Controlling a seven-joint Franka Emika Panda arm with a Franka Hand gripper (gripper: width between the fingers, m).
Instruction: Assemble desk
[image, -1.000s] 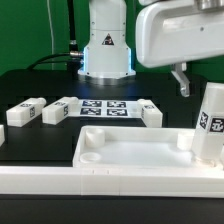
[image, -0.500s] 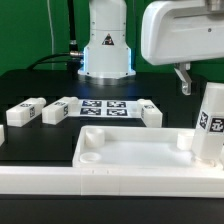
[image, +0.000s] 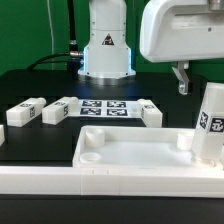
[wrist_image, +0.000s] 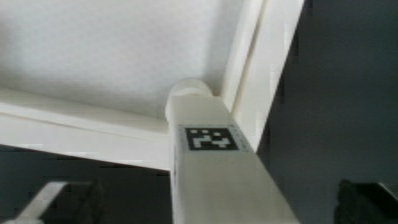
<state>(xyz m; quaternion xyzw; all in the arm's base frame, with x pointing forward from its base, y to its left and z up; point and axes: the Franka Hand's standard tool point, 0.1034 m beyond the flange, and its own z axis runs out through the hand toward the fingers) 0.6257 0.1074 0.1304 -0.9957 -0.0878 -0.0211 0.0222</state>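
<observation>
White plastic: the tabletop (image: 135, 152) is a smooth matte rectangular tray with a raised rim and round sockets in its corners.
Tabletop place: along the front edge of the matte black worktop (image: 40, 85), just behind the border rail (image: 90, 182), a long white bar.
Upright leg: the upright leg (image: 211, 122) is a square-section white post with softly rounded edges and a black-and-white square tag on its side. It stands at the tabletop's corner toward the exterior view's right.
Seating: probably in the corner socket, as its foot is seen meeting the tray there.
Loose legs: the outer leg (image: 24, 113), second leg (image: 57, 110) and third leg (image: 150, 112) lie flat on the worktop behind the tabletop, each tagged.
Marker board: the marker board (image: 105, 106) is thin, flat and white. It lies between the second leg and the third leg, in front of the robot base (image: 107, 50).
Gripper: the gripper (wrist_image: 210, 192) has its jaws spread wide and grips nothing.
Gripper to leg: the wrist view looks down the upright leg's length. The dark fingers (wrist_image: 54, 200) flank the leg, apart from it on both sides.
</observation>
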